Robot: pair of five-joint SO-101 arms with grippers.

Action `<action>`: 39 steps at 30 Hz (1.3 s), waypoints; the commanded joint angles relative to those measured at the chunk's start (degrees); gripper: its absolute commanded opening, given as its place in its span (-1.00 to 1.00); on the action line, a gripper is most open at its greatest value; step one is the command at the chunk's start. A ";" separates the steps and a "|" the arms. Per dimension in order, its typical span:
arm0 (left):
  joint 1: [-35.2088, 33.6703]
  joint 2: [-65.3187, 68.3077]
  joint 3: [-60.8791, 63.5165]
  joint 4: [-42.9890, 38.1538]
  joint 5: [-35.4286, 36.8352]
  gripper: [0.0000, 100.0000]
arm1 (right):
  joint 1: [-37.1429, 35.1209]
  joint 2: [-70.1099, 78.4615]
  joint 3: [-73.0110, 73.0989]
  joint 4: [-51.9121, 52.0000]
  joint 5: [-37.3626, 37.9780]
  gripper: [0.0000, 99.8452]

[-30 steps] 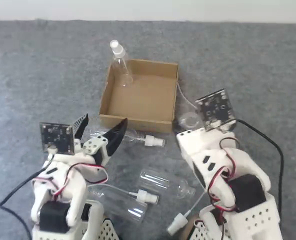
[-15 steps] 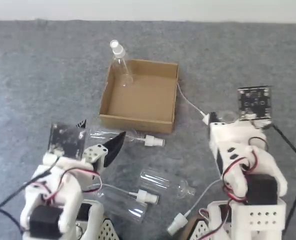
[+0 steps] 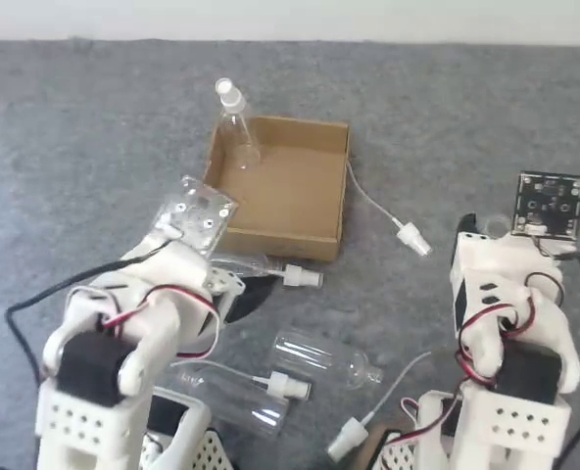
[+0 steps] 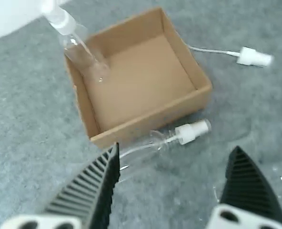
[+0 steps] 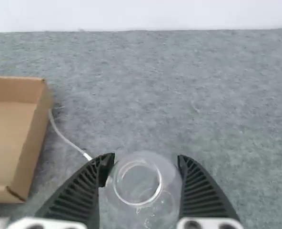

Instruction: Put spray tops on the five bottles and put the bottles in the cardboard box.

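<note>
**A:** What is the right gripper (image 5: 143, 162) doing?

**B:** It is clenched around an uncapped bottle (image 5: 138, 191), whose open mouth faces its camera. It sits well out at 4 o'clock from the cardboard box (image 3: 280, 191).

**A:** And the left gripper (image 4: 175, 150)?

**B:** Released, with its jaws spread wide. It hangs over a capped bottle (image 4: 165, 140) that lies on the grey table (image 3: 94, 127), just beside the box's 6 o'clock wall.

**A:** Anything in the box?

**B:** A leaning bottle (image 3: 236, 127) stands in its 11 o'clock corner, with its spray top above the rim.

**A:** What else is there?

**B:** A loose spray top (image 3: 412, 238) with its tube lies at 4 o'clock, near the box. Farther out at 6 o'clock lie two open bottles.
</note>
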 commanded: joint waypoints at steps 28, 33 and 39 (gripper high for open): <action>20.84 20.22 1.54 14.15 -27.08 -0.52 | 2.77 -0.75 5.19 -7.69 0.88 -0.83; 20.40 20.22 2.77 9.76 -26.81 -0.52 | 5.85 -0.75 5.19 -7.87 0.88 -0.83; 20.40 20.31 2.24 0.62 -23.30 -0.52 | 10.68 -0.75 4.92 -9.27 0.88 -0.83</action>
